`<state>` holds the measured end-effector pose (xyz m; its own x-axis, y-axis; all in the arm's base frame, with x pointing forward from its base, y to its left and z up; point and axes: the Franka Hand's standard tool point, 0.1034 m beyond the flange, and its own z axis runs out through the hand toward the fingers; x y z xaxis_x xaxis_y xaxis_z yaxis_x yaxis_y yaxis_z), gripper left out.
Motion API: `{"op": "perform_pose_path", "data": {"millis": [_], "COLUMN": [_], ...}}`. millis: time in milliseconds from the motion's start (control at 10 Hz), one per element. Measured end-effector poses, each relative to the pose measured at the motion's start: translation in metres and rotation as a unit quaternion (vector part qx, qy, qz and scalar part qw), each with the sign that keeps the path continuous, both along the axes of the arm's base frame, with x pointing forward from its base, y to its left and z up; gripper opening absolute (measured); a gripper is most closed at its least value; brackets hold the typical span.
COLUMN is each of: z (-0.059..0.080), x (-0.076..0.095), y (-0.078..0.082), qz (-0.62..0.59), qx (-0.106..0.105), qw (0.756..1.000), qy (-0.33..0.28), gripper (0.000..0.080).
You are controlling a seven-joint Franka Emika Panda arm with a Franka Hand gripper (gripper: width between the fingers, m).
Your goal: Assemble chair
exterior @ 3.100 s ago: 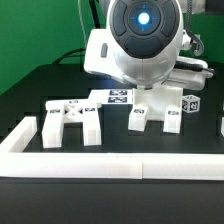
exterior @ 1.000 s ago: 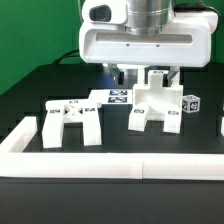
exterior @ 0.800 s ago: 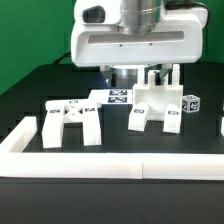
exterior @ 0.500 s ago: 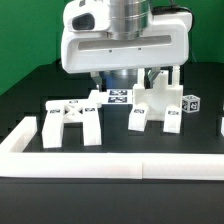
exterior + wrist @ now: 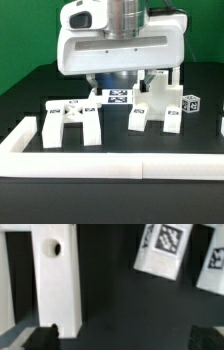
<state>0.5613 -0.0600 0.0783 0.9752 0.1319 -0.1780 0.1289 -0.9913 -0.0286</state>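
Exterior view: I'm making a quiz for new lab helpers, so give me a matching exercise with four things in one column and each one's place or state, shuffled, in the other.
1 cross-braced frame
2 tagged cube
3 border wall
4 gripper

A open, holding nothing
B on the exterior view's right
C on the exterior view's left
D long, across the front

Pairs: 1-C, 2-B, 3-D, 4-A

Black table (image 5: 25, 95), white border wall (image 5: 120, 166), cross-braced chair frame (image 5: 70, 120), taller chair part (image 5: 158, 110), small tagged block (image 5: 190, 102), marker board (image 5: 118, 96)
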Motion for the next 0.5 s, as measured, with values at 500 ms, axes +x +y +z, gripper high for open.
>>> {"op": "perform_pose_path", "data": {"millis": [500], "z": [-0.013], "x": [-0.009], "y": [-0.032], "qz": [0.013], "qx": [-0.004], "qw": [1.0], "qy": [-0.003], "gripper": [0.0649]}}
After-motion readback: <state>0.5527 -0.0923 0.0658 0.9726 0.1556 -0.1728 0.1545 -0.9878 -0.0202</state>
